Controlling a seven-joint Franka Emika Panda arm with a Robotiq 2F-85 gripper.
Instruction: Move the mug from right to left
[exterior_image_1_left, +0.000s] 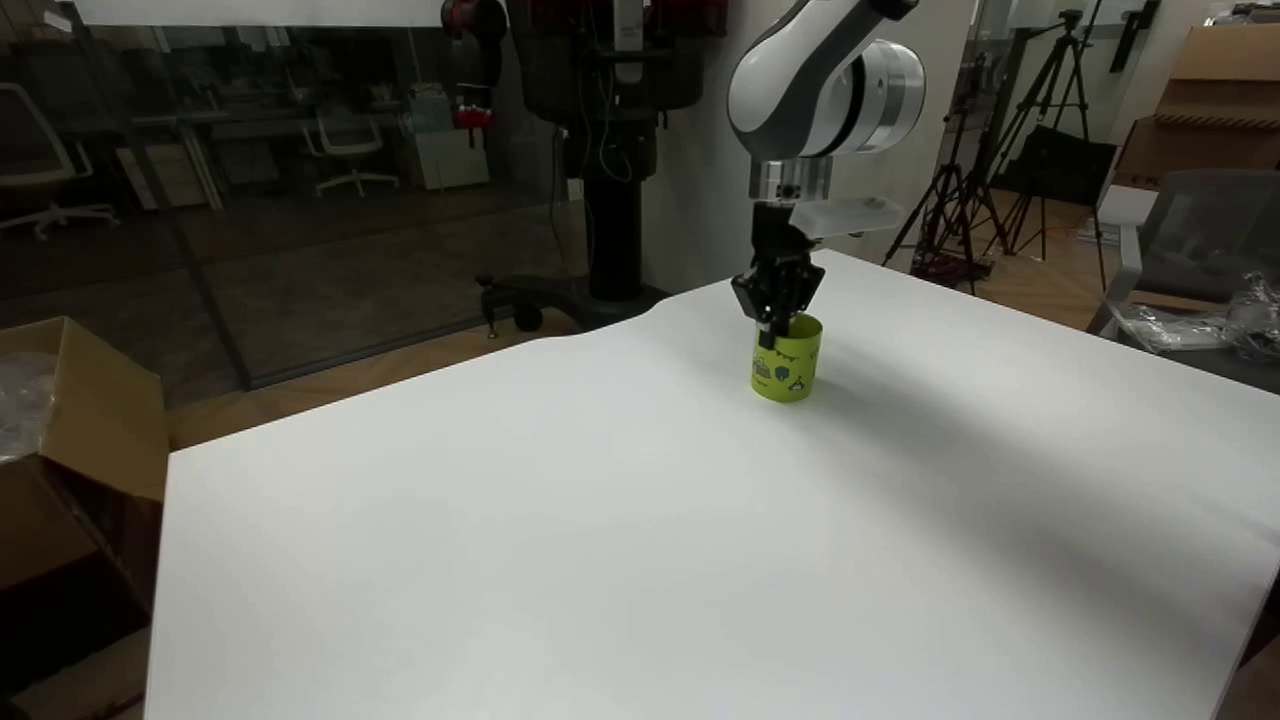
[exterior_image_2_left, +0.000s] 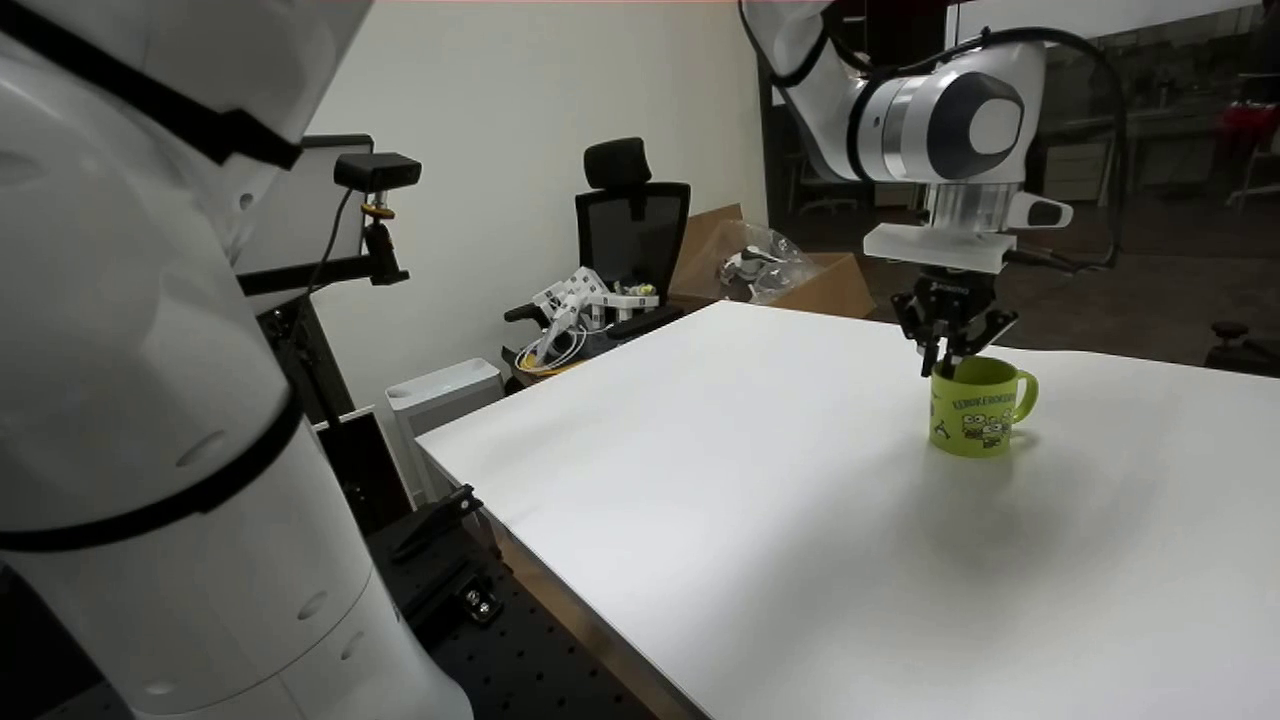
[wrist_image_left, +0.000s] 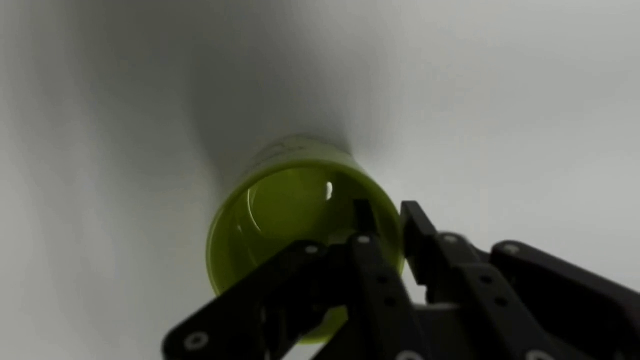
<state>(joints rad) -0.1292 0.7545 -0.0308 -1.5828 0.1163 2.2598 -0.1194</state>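
Observation:
The lime-green mug stands upright on the white table in both exterior views. Dark drawings mark its side, and its handle shows to the right on the mug in an exterior view. My gripper points straight down over the mug's rim; it also shows in an exterior view. In the wrist view, the gripper straddles the mug's wall: one finger is inside, the other outside beside the rim. The fingers are narrowly parted, with a visible gap between the inner finger and the wall.
A large white robot link stands close in an exterior view, beside the table's edge. Cardboard boxes, an office chair and tripods stand off the table. The table's edge lies close behind the mug.

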